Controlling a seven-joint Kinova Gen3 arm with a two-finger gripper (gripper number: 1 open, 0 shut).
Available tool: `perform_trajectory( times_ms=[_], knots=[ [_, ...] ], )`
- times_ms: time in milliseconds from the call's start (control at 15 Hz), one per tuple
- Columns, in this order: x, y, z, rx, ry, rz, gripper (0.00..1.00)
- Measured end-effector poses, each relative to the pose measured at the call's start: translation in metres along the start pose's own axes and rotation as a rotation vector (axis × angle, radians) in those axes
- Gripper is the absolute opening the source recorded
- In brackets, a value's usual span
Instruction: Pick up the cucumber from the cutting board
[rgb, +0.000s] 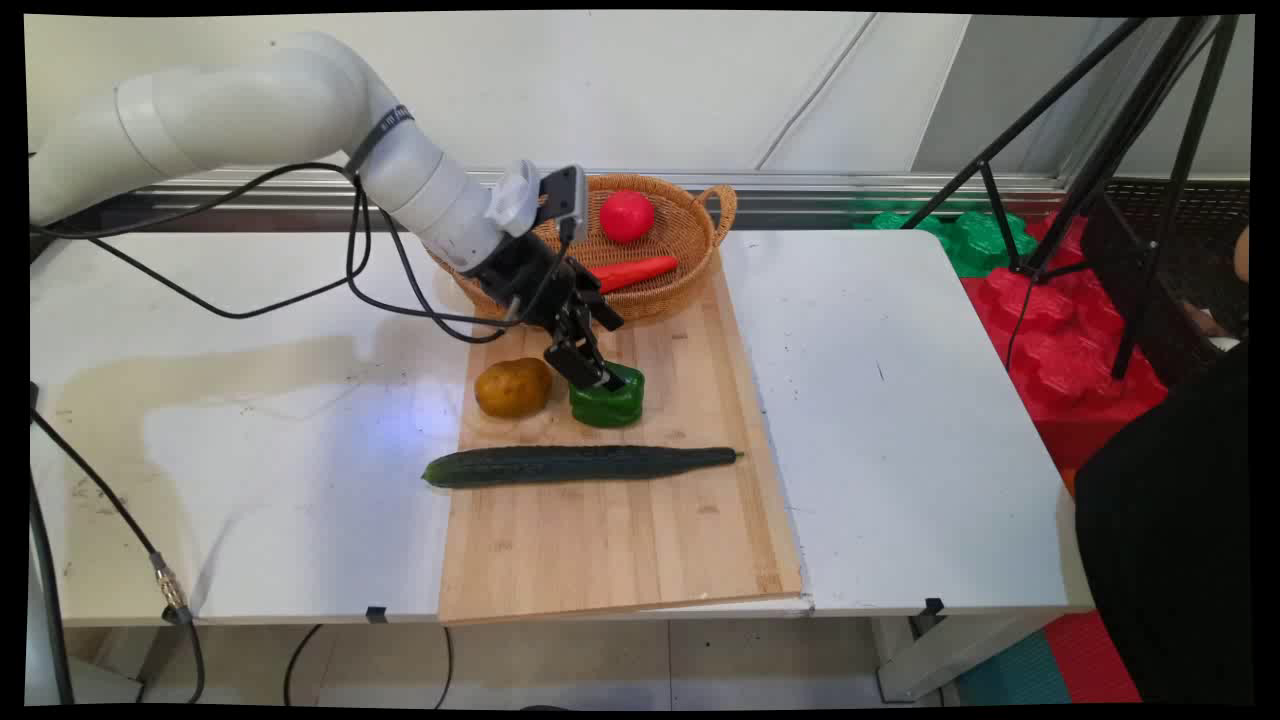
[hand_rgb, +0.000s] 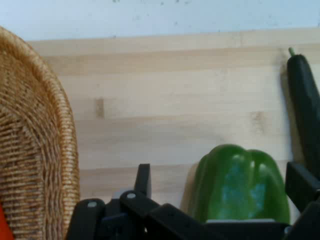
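Straddles the green bell pepper (rgb: 612, 398) with the tool (rgb: 600, 380) spread wide, closed on nothing. Shows, in the hand view, one finger (hand_rgb: 143, 177) standing clear of the pepper's flank with bare wood between, and the other finger (hand_rgb: 300, 185) just beside or touching the opposite flank; cannot tell which.

Looks hollow and light, with a smooth, glossy, lobed skin: likely slippery, likely to give a little under a squeeze. Best taken across the broad middle, pads on two opposite lobes and not in a groove, with moderate force.

Lies on its side on the wooden cutting board (rgb: 620, 540), directly under the tool and between its fingers. Has a potato (rgb: 512, 387) close by, on the arm's side of the tool, apart from the pepper. Has a long cucumber (rgb: 580, 465) lying crosswise in front of the tool, nearer the camera, well clear. Has a wicker basket (rgb: 690, 270) behind the tool, holding a red tomato (rgb: 627, 216) and a carrot (rgb: 633, 271), on the cutting board.
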Motion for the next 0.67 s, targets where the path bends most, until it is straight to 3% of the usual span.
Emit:
perform_trajectory(
  times_ms=[667],
  knots=[
    [-0.006,0.018,-0.061,0.001,0.087,-0.005,1.0]
  ],
)
